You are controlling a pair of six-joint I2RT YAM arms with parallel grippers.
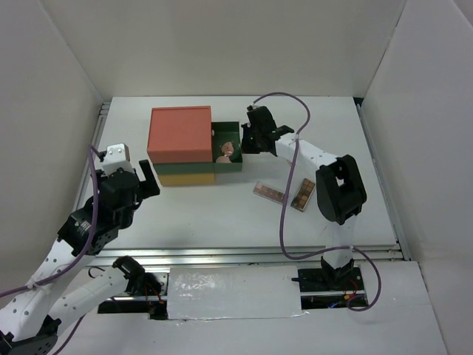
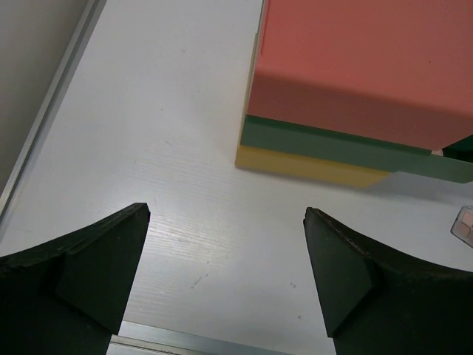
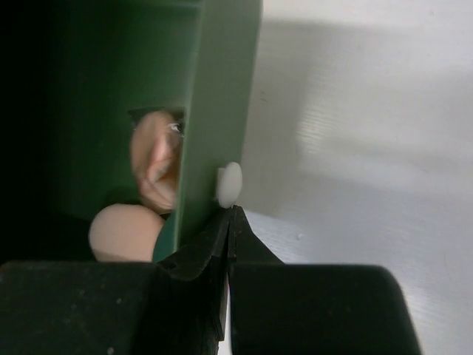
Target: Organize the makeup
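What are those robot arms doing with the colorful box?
They are tidying makeup. The right hand, shut, sits at the white knob of the pulled-out green drawer, where peach puffs already lie. Two long palettes wait on the table nearby. The left hand is open, holding nothing, beside the drawer box.

Open table (image 1: pixel 199 218) in front; drawer box (image 1: pixel 181 133) and palettes (image 1: pixel 270 192) obstruct.

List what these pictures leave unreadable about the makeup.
Peach round puffs in the open green drawer: right wrist view, drawer front hides most; top view, too small.
Pale palette: left wrist view, cut by right edge.
Other drawer contents: right wrist view, lost in shadow.
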